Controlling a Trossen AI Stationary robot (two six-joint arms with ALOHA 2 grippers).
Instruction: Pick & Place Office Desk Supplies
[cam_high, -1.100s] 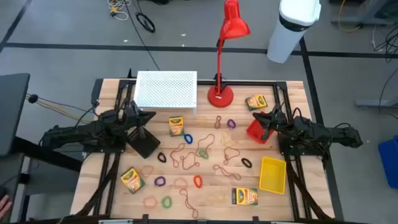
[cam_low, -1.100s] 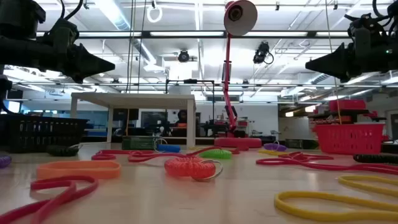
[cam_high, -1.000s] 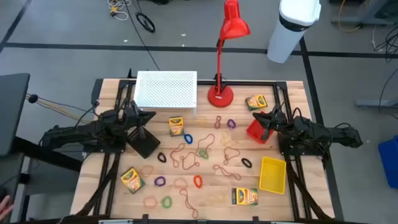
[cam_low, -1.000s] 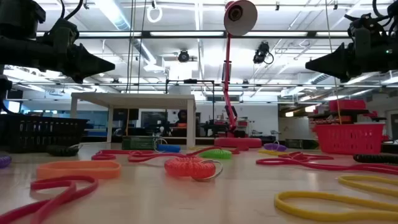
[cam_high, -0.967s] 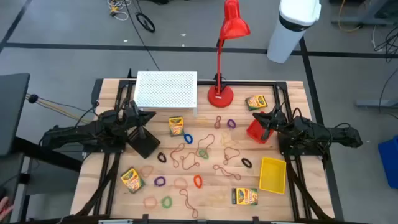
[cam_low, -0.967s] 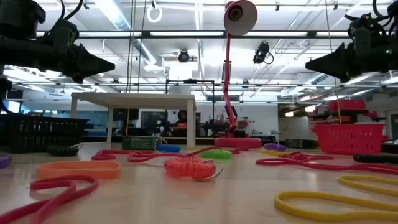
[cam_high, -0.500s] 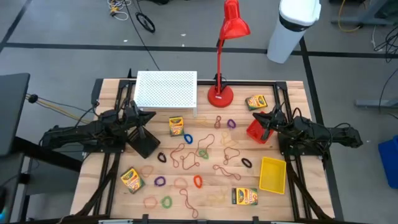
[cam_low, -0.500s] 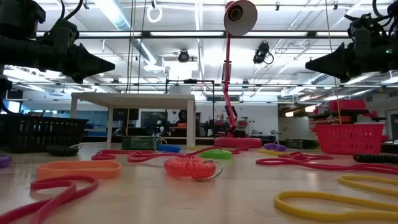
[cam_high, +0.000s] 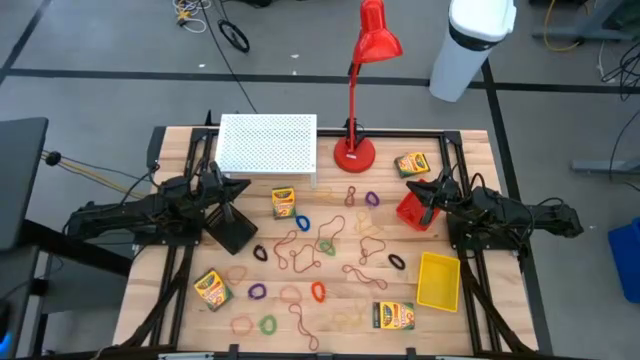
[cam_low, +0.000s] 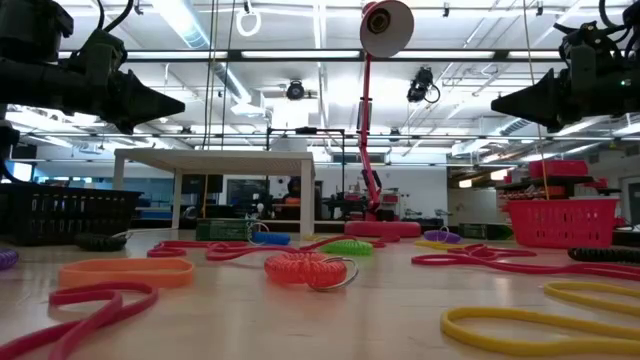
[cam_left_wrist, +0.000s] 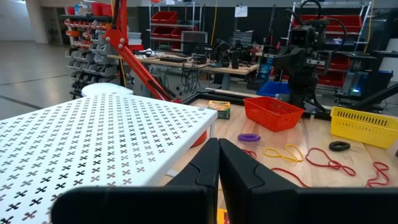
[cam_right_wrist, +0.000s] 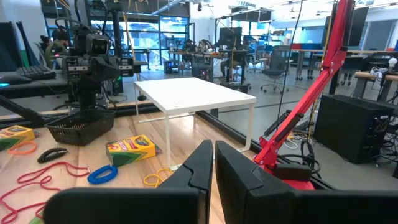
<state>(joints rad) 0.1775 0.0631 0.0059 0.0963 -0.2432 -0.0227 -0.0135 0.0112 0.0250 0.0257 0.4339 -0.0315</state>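
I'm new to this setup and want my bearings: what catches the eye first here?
The tall red desk lamp at the table's far edge, beside the white perforated rack. Next, the colourful rubber-band loops strewn across the middle, with crayon boxes around them. The left gripper and right gripper, both shut, hover at either side.

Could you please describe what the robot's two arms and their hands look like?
Both arms are dark, almost black, built of jointed segments with thin black cables running along them. The left hand and right hand each end in two matte black fingers tapering to a wedge-shaped point. No markings show.
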